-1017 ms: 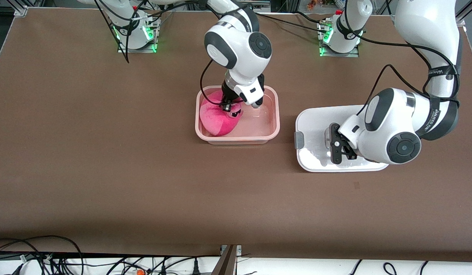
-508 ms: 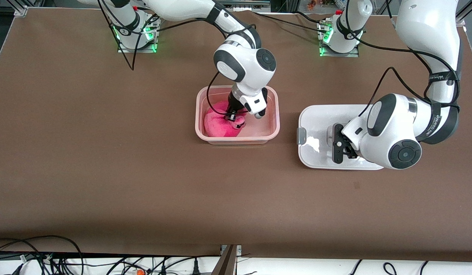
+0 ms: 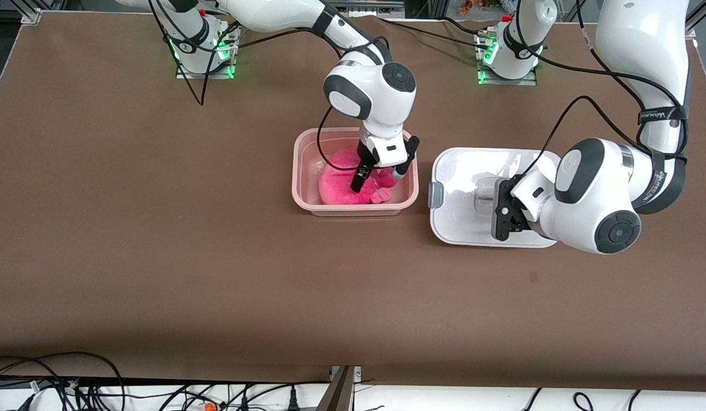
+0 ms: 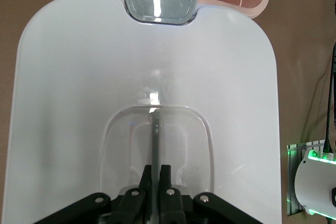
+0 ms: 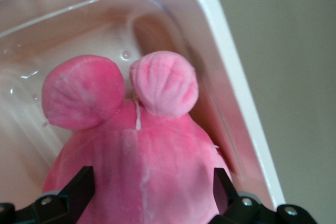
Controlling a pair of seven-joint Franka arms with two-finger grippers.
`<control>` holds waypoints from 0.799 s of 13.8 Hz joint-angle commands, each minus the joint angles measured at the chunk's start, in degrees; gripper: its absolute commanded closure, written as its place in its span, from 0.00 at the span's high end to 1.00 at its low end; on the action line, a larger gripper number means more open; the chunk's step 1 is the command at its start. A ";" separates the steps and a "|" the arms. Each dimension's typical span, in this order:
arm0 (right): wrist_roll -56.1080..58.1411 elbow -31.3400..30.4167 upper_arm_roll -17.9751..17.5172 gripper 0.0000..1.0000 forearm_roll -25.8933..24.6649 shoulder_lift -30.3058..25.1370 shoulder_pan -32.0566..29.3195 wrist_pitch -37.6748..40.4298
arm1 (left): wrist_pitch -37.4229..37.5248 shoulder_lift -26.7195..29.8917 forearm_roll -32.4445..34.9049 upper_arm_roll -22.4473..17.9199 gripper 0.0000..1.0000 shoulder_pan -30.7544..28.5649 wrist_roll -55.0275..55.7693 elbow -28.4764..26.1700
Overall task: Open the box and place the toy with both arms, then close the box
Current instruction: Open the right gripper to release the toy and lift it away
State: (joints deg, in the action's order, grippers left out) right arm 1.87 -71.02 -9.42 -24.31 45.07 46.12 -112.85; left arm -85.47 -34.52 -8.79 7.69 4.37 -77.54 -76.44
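The pinkish box (image 3: 297, 171) stands open at the table's middle. The hot-pink toy (image 3: 337, 185) lies inside it. My right gripper (image 3: 382, 170) is open just above the toy, a finger on each side; in the right wrist view the gripper (image 5: 151, 188) straddles the toy (image 5: 142, 145), whose two ears point at the box wall (image 5: 231, 77). My left gripper (image 3: 504, 217) is shut on the centre handle of the white lid (image 3: 458, 194), held beside the box toward the left arm's end. In the left wrist view the gripper (image 4: 157, 174) pinches the handle, and the lid's grey clip (image 4: 160, 6) is close to the box rim (image 4: 257, 3).
The two arm bases (image 3: 201, 45) (image 3: 507, 54) with green lights stand along the table's edge farthest from the front camera. Cables (image 3: 56, 382) lie off the table's edge nearest to that camera. Bare brown tabletop (image 3: 159, 257) surrounds the box.
My right gripper lowered the toy into the box, shifted toward the left arm's end and opened. My left gripper carried the lid closer to the box.
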 commanded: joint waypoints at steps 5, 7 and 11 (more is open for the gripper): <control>-0.73 1.06 1.51 1.00 6.11 -12.96 -11.29 5.18 | 0.04 0.06 -1.14 1.01 0.00 1.77 6.15 1.03; -0.64 0.36 1.95 1.00 12.24 -18.67 -16.39 9.72 | 0.13 0.42 -1.14 1.36 0.00 4.58 9.68 1.82; 0.86 -2.27 9.82 1.00 25.67 -27.12 -21.95 18.35 | -0.31 0.42 -0.88 4.08 0.00 10.02 16.62 4.71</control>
State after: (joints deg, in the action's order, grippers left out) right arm 2.37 -68.65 -3.47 -5.11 22.95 25.69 -96.79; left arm -85.77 -34.36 -9.00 11.14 11.14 -64.12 -74.14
